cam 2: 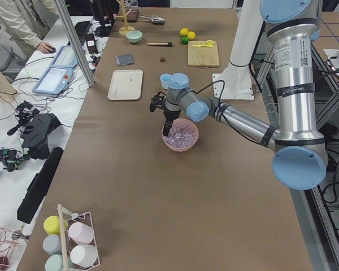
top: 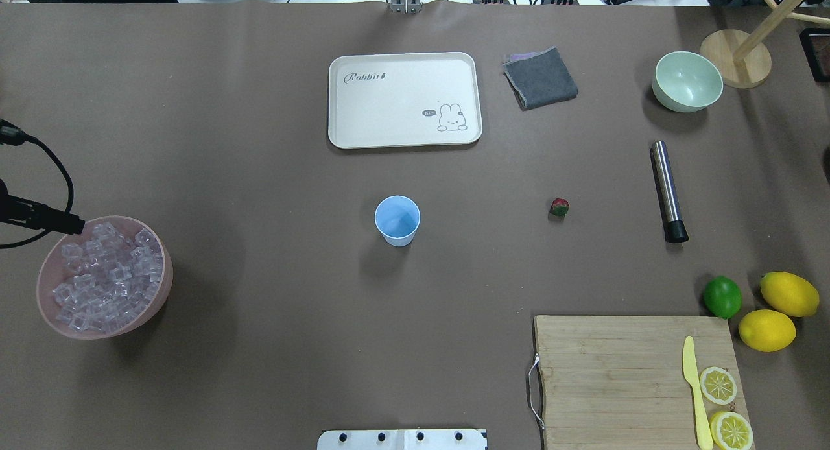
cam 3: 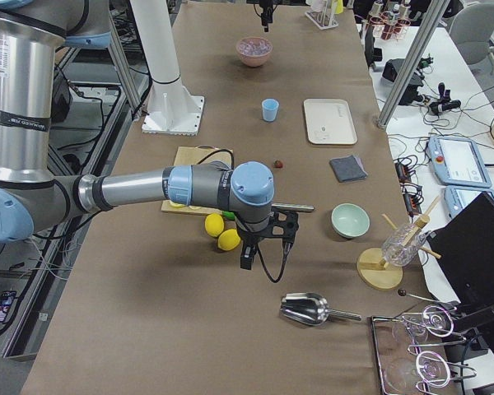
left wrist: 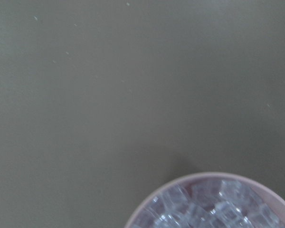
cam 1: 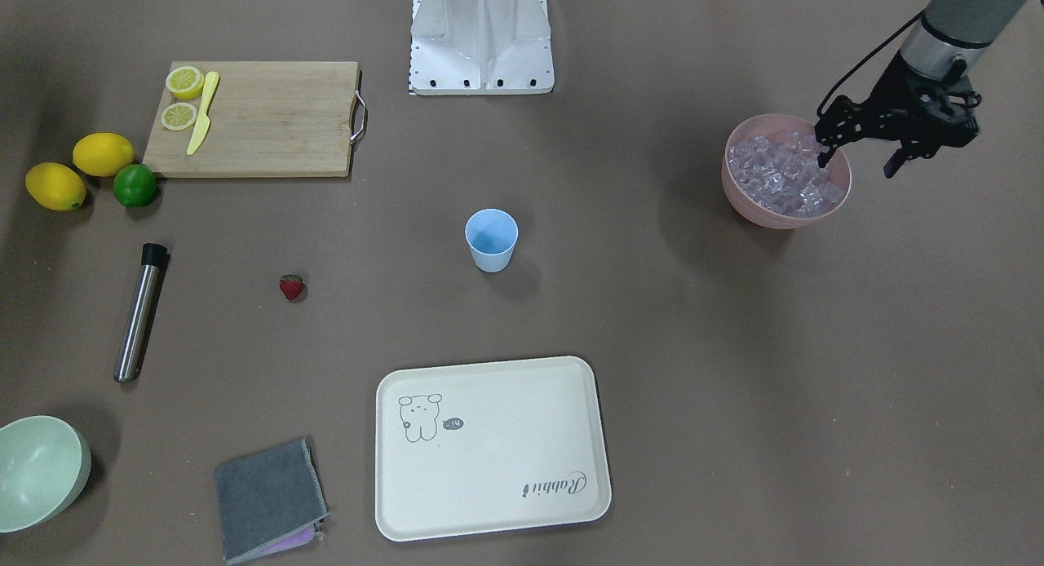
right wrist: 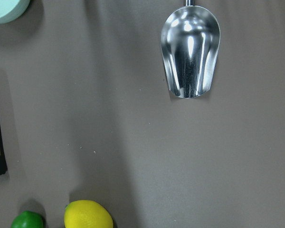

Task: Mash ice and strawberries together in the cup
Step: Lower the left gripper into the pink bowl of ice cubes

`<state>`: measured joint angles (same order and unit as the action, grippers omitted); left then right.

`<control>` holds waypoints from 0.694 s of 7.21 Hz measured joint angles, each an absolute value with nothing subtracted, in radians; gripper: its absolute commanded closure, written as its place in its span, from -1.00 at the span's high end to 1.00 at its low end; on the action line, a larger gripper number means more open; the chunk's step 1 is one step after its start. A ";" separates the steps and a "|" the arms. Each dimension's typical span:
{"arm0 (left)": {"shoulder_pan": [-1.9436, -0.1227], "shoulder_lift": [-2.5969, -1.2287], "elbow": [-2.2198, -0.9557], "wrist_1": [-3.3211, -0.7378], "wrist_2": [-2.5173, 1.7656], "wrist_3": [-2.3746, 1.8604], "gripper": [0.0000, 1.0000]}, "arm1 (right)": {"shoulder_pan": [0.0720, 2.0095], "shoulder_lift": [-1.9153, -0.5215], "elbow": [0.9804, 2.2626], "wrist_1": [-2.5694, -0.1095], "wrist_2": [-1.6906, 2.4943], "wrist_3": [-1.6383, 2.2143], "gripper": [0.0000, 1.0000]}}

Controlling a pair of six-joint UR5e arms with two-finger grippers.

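Front view: we see L gripper [cam 1: 856, 165] w/ jaws apart, over the pink bowl [cam 1: 746, 203] rim, one fingertip [cam 1: 822, 160] above the ice [cam 1: 783, 174], the other outside. Cup [cam 1: 491, 238] stands upright mid-table, well apart from the bowl; strawberry [cam 1: 291, 286] lies btwn cup & steel rod [cam 1: 139, 321].
Overhead: cup sits near the tray [top: 402, 67].
Right side view: R gripper [cam 3: 263, 247] hangs over the table beside the lemons [cam 3: 222, 232]; its jaws are open.
L wrist cam: bowl rim & ice at bottom edge.
R wrist cam: metal scoop [right wrist: 190, 52] on the table.
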<state>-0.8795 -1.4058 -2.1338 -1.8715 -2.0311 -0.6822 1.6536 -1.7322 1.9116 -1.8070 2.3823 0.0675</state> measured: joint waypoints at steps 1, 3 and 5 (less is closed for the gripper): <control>-0.824 -1.396 -2.151 -1.871 -2.004 -0.711 0.84 | 1.654 -1.732 1.911 -1.807 2.382 0.067 1.00; -0.752 -1.393 -2.153 -1.872 -1.959 -0.748 0.70 | 1.654 -1.732 1.908 -1.807 2.382 0.067 1.00; -0.712 -1.394 -2.143 -1.872 -1.943 -0.755 0.70 | 1.654 -1.732 1.907 -1.807 2.381 0.067 1.00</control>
